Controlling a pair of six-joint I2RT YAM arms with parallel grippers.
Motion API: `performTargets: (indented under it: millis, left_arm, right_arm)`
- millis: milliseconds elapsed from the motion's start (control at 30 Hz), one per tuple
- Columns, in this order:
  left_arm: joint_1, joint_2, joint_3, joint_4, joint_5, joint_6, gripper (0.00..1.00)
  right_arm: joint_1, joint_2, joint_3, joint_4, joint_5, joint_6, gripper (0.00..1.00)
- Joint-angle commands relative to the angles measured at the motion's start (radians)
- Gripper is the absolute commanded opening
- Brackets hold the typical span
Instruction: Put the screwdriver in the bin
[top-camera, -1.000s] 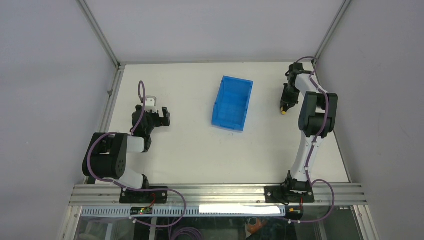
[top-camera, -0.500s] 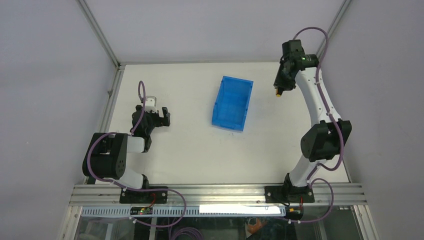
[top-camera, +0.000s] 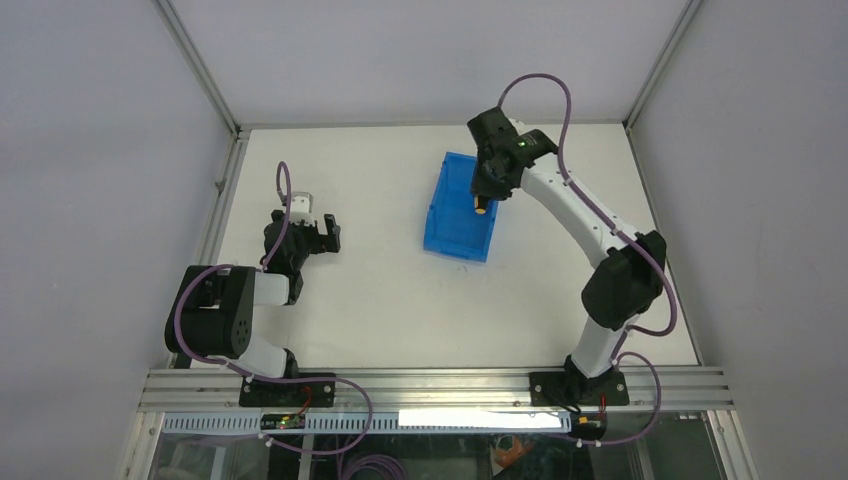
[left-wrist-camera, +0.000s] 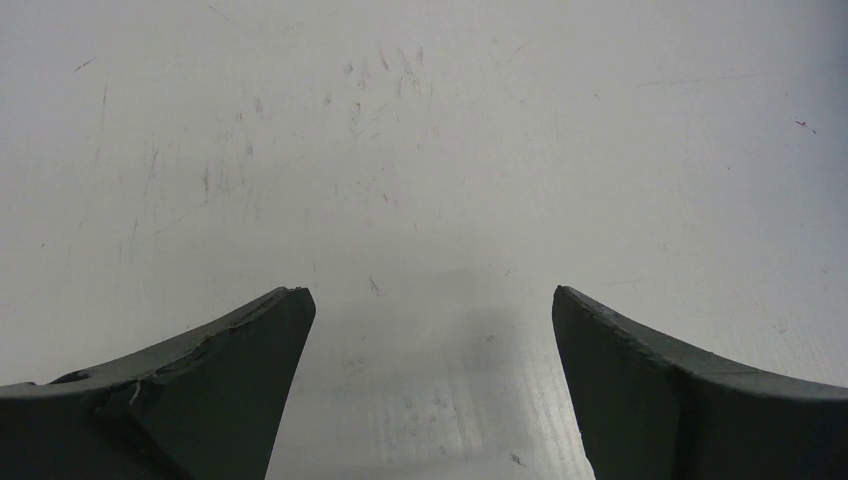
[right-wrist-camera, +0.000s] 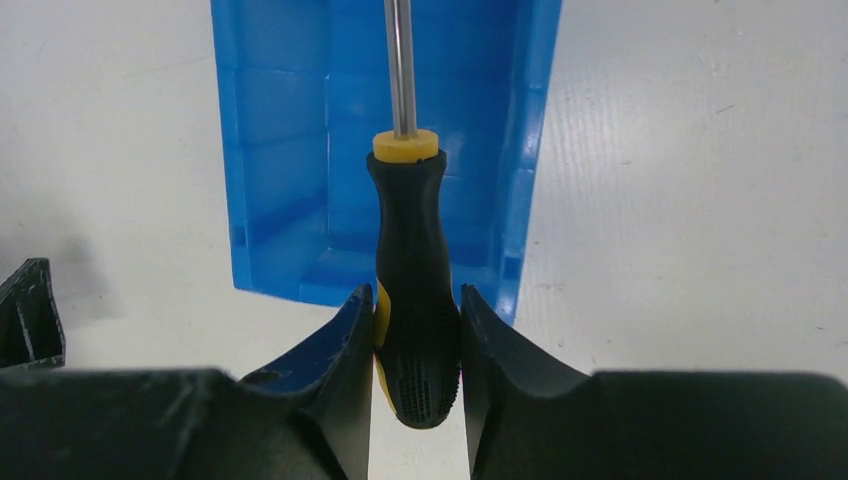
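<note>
The bright blue bin stands on the white table at the middle back. My right gripper hovers over the bin's far right part, shut on the screwdriver. In the right wrist view the black-and-yellow handle is pinched between the two fingers, its metal shaft pointing out over the bin's inside. My left gripper is open and empty, low over the bare table at the left; its view shows only the spread fingertips and white surface.
The white table has an aluminium rail along the near edge and frame posts at the back corners. Grey walls close in the left, right and back sides.
My right arm has swung left from the table's back right corner, carrying the screwdriver until it is over the bin. The left arm has not moved.
</note>
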Motion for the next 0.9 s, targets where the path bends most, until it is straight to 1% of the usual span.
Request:
performTargets:
  millis: [0, 233, 367, 467, 533, 633, 667, 767, 800, 833, 867]
  left_arm:
    - [0.003, -0.015, 0.023, 0.034, -0.005, -0.006, 0.99]
    - [0.002, -0.016, 0.023, 0.034, -0.005, -0.006, 0.99]
    - [0.003, -0.015, 0.023, 0.035, -0.005, -0.006, 0.99]
    - [0.003, -0.016, 0.023, 0.035, -0.005, -0.006, 0.99]
    - [0.002, -0.016, 0.023, 0.034, -0.005, -0.006, 0.99]
    - [0.003, -0.015, 0.023, 0.034, -0.004, -0.006, 0.99]
    - [0.002, -0.016, 0.023, 0.034, -0.005, -0.006, 0.99]
    - [0.003, -0.015, 0.023, 0.034, -0.004, -0.006, 0.99]
    - [0.002, -0.015, 0.023, 0.034, -0.005, -0.006, 0.99]
    - [0.002, -0.016, 0.023, 0.034, -0.004, -0.006, 0.99]
    - [0.003, -0.016, 0.023, 0.034, -0.005, -0.006, 0.99]
  right_arm:
    - [0.039, 0.045, -0.064, 0.148, 0.060, 0.102, 0.00]
    - [0.095, 0.147, -0.150, 0.244, 0.078, 0.142, 0.00]
    - [0.108, 0.224, -0.146, 0.257, 0.081, 0.161, 0.03]
    - [0.114, 0.271, -0.140, 0.258, 0.096, 0.183, 0.05]
    - [0.115, 0.294, -0.138, 0.256, 0.109, 0.195, 0.10]
    - [0.115, 0.320, -0.137, 0.254, 0.134, 0.209, 0.14]
    - [0.115, 0.324, -0.135, 0.252, 0.139, 0.211, 0.18]
    - [0.114, 0.335, -0.119, 0.239, 0.141, 0.209, 0.36]
    - [0.115, 0.334, -0.109, 0.232, 0.142, 0.203, 0.43]
    - [0.114, 0.331, -0.098, 0.224, 0.144, 0.197, 0.48]
    - [0.114, 0.322, -0.082, 0.217, 0.151, 0.185, 0.54]
